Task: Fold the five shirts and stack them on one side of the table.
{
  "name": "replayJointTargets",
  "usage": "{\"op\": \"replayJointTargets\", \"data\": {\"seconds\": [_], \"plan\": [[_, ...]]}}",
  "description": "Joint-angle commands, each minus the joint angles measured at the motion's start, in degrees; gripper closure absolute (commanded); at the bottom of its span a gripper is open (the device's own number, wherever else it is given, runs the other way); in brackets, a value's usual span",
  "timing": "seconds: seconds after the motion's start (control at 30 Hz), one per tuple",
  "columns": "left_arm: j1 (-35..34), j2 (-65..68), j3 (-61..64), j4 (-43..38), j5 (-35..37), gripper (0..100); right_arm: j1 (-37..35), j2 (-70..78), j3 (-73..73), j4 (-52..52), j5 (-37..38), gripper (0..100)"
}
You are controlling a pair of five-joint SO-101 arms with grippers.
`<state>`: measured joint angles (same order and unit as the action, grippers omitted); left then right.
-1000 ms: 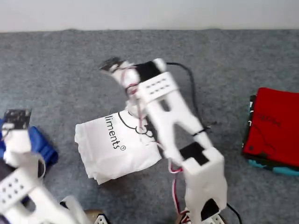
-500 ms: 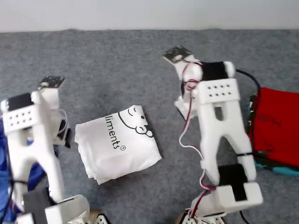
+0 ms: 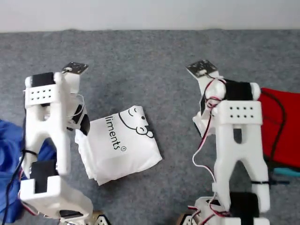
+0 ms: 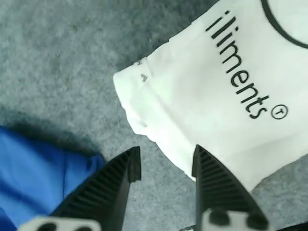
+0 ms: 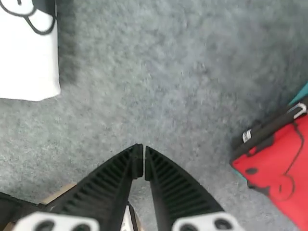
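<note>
White shirt (image 3: pixel 119 143), folded, is laid mid-tabletop (image 3: pixel 164 51), its edge flanked by the left pincer (image 4: pixel 166 159), parted partway, prob. for transfer to the red stack (image 3: pixel 281 126), w/ the right pincer (image 5: pixel 142 149) kept closed, empty, in between.

grey felt tabletop (image 3: pixel 140 51), pale wall (image 3: pixel 150 14) along far edge
</note>
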<state>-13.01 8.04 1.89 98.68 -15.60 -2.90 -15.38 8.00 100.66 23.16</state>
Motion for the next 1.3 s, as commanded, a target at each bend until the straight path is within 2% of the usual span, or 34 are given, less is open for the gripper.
{"op": "replayJointTargets", "data": {"seconds": [0.0,0.4,0.63,1.13,1.27], "plan": [[0.44,1.05,-2.15,-3.08,0.35,82,1.19,-4.62,1.49,2.07,-0.44,99.0],[0.88,9.49,-2.24,-7.38,0.35,82,1.27,-11.30,6.15,2.07,-0.35,98.9],[0.88,9.49,-2.24,-9.05,0.35,99,1.27,-11.30,6.15,2.07,-0.18,98.9],[0.97,4.22,-2.15,-7.21,0.00,98,0.92,-10.77,6.15,2.07,-0.35,98.8],[0.97,1.32,-2.07,-2.37,-1.76,90,0.92,-10.77,6.15,1.98,-0.44,98.8]]}}
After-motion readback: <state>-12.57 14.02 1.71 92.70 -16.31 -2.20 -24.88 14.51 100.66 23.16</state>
